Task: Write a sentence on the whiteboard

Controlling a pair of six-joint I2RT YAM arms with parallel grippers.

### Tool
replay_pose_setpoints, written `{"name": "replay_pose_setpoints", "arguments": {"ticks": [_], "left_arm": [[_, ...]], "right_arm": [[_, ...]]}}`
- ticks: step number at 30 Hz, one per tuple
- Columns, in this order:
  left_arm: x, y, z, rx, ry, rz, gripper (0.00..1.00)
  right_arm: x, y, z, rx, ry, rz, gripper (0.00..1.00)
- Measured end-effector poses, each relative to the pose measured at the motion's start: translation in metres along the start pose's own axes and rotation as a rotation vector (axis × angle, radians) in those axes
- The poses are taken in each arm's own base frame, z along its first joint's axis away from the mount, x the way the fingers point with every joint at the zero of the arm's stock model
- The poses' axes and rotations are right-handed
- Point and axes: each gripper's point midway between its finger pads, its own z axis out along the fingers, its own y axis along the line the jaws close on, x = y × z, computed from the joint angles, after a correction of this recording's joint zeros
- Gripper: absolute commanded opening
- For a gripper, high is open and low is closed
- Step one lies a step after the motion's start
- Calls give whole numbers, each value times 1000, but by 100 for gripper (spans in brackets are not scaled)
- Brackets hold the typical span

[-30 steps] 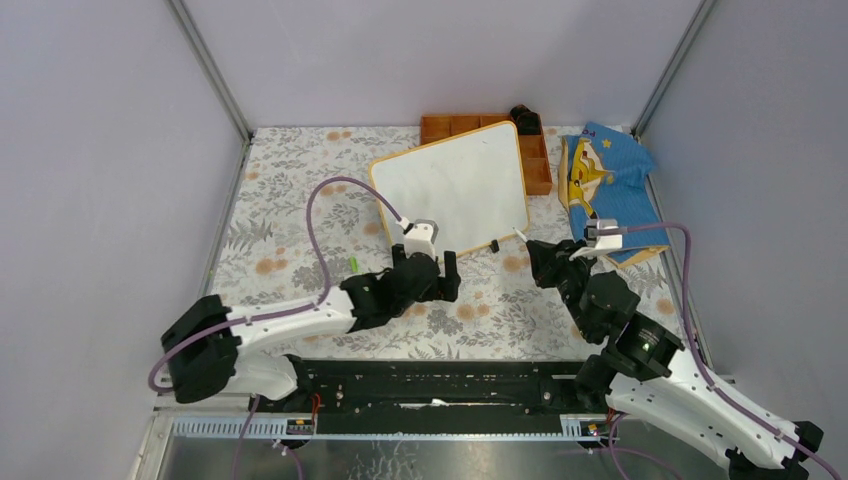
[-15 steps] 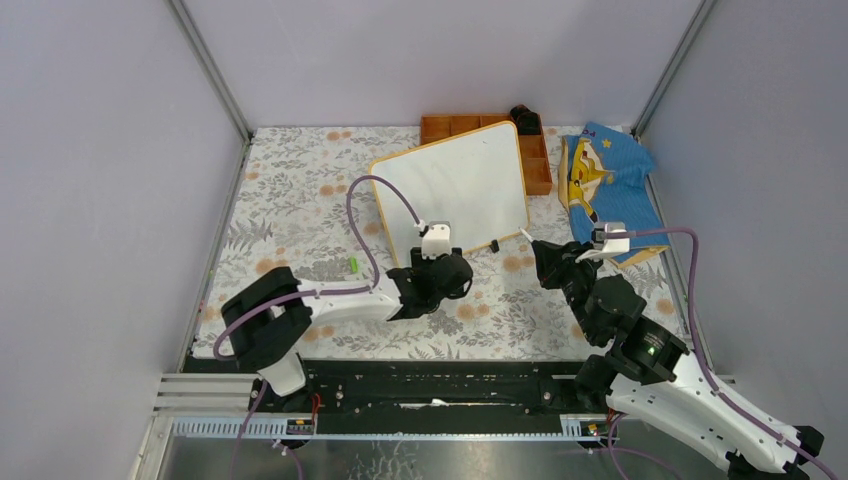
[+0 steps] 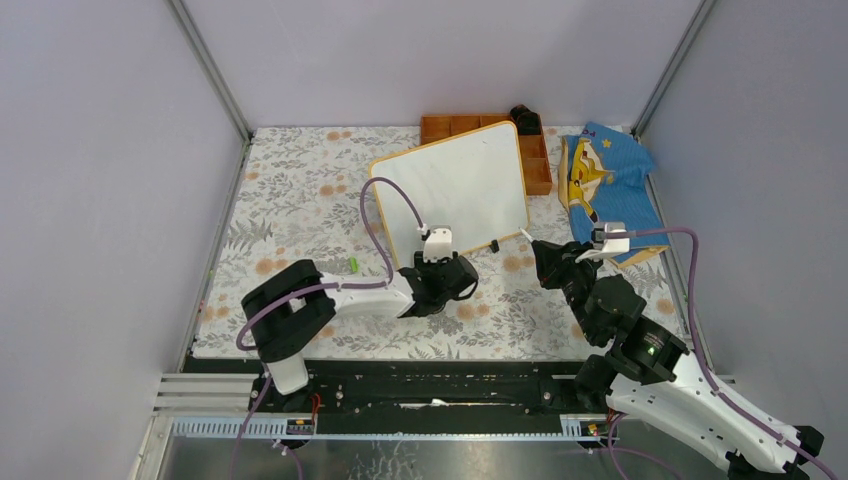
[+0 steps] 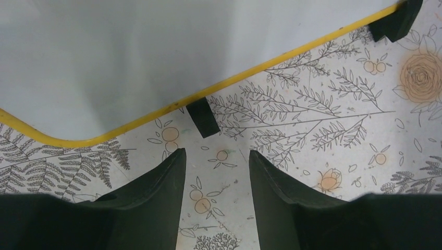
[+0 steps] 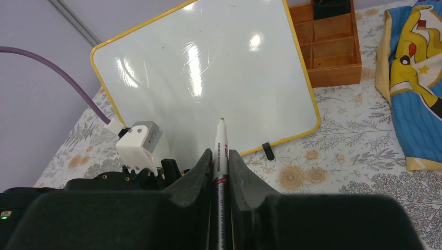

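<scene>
The whiteboard [image 3: 455, 185] leans tilted at the back middle, its yellow-orange frame and black feet resting on the floral mat. Its white face [image 5: 208, 67] is blank, with no sentence in view. My left gripper [image 3: 452, 268] sits low at the board's front edge [image 4: 156, 47]. It is open [image 4: 216, 156] with only mat between its fingers, just short of a black foot [image 4: 202, 117]. My right gripper [image 3: 545, 256] hovers near the board's front right corner, shut [image 5: 220, 154] on a white marker [image 5: 221, 140] whose tip points at the board.
An orange compartment tray [image 3: 470, 125] stands behind the board, a black item [image 3: 525, 117] in its far right cell. A blue cartoon-print cloth [image 3: 605, 180] lies at the right. A small green cap [image 3: 353, 264] lies on the mat just beyond the left arm.
The left arm has folded and moved its gripper right along the board's front edge, and its jaws have narrowed. The right gripper with the marker has barely shifted.
</scene>
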Motion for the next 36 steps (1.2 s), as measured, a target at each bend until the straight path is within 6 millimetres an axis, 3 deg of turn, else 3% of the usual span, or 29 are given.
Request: {"name": "replay_pose_setpoints", "arguments": {"ticks": [9, 18, 27, 36], "left_arm": [[-12, -3, 10, -19, -18, -24, 53], [-11, 11, 27, -79, -15, -26, 44], [-10, 17, 29, -90, -21, -41, 29], [-5, 34, 26, -102, -22, -59, 25]], "right_arm": [[1, 0, 1, 1, 3, -5, 0], [2, -1, 1, 4, 5, -12, 0], [2, -1, 2, 6, 7, -16, 0], [4, -1, 3, 8, 13, -21, 0]]}}
